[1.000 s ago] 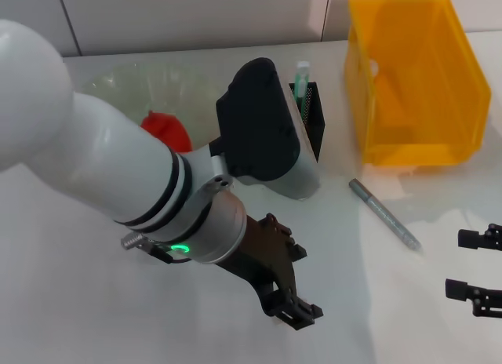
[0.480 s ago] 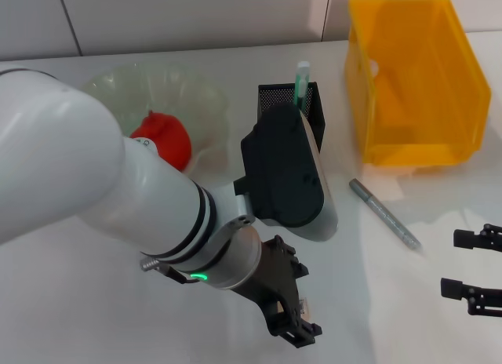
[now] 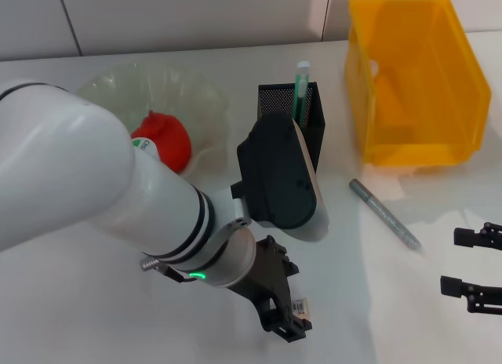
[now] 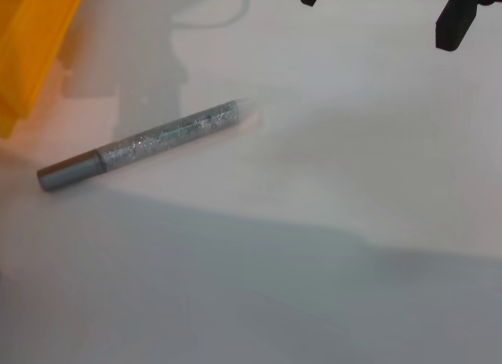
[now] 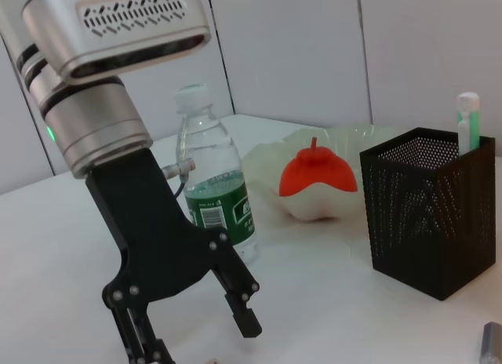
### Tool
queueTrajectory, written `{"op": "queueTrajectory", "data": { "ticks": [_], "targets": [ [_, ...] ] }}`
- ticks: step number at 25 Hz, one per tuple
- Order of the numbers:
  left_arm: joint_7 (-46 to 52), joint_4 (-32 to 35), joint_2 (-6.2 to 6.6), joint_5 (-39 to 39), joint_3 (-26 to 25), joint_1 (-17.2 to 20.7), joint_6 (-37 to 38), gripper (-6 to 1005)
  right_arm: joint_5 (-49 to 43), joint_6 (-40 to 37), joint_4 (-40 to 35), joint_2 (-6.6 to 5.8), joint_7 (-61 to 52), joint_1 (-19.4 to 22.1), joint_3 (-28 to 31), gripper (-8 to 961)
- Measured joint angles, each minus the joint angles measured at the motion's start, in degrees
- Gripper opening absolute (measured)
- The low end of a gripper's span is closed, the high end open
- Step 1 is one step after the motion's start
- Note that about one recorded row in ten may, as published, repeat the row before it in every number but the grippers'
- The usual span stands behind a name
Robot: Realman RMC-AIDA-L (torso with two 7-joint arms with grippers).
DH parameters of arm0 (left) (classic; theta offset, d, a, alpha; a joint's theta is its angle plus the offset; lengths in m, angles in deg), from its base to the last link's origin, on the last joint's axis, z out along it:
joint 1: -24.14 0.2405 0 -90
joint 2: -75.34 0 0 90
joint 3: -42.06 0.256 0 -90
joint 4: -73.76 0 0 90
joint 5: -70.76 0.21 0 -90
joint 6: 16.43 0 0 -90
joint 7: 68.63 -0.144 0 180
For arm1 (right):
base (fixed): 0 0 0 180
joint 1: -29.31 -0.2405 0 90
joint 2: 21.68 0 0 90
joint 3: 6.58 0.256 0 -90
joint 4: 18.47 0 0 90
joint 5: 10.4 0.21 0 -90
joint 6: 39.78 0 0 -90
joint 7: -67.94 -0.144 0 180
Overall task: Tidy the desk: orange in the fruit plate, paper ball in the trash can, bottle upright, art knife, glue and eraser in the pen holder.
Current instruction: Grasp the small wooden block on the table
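White plastic of my own left arm fills much of the head view and hides the bottle from it. My left gripper (image 3: 288,325) hangs low over the near part of the table (image 3: 94,301), its fingers spread. The eraser (image 3: 300,307) lies just at the tips; I cannot tell if a finger touches it. From the right wrist view the bottle (image 5: 212,193) stands upright behind this gripper. The orange (image 3: 162,139) sits in the fruit plate (image 3: 200,97). Just beside the plate stands the pen holder (image 3: 281,101) with a green-white stick (image 3: 301,83) inside. A silver glitter pen (image 3: 383,213) lies flat between the pen holder and my right gripper (image 3: 471,262), which waits at the near right edge, its fingers apart. The trash can (image 3: 416,89) stands at the far right. The table is white and smooth, and pale wall panels (image 3: 196,19) rise behind it.
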Motion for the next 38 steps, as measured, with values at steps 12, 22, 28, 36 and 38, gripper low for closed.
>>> {"op": "queueTrajectory", "data": {
  "ticks": [12, 22, 28, 36, 38],
  "targets": [
    [-1.0, 1.3, -0.01, 0.0, 1.7, 0.2, -0.6, 592, 0.0, 0.7, 0.0, -0.07, -0.2, -0.1, 0.0, 805],
    [-1.7, -0.2, -0.01, 0.0, 1.8, 0.0, -0.9, 496, 0.0, 1.1, 1.3, -0.18, -0.1, -0.2, -0.1, 805],
    [-1.9, -1.1, -0.01, 0.0, 1.7, -0.1, -1.5, 489, -0.1, 1.5, 1.3, -0.16, -0.1, -0.2, -0.3, 805],
    [-2.1, -1.6, -0.01, 0.0, 1.8, -0.3, -1.6, 477, -0.1, 1.5, 1.3, -0.15, -0.1, -0.6, -0.3, 805],
    [-2.4, -1.9, -0.01, 0.0, 1.8, -0.3, -1.6, 468, -0.2, 1.5, 1.3, -0.15, -0.1, -0.6, -0.2, 805]
  ]
}}
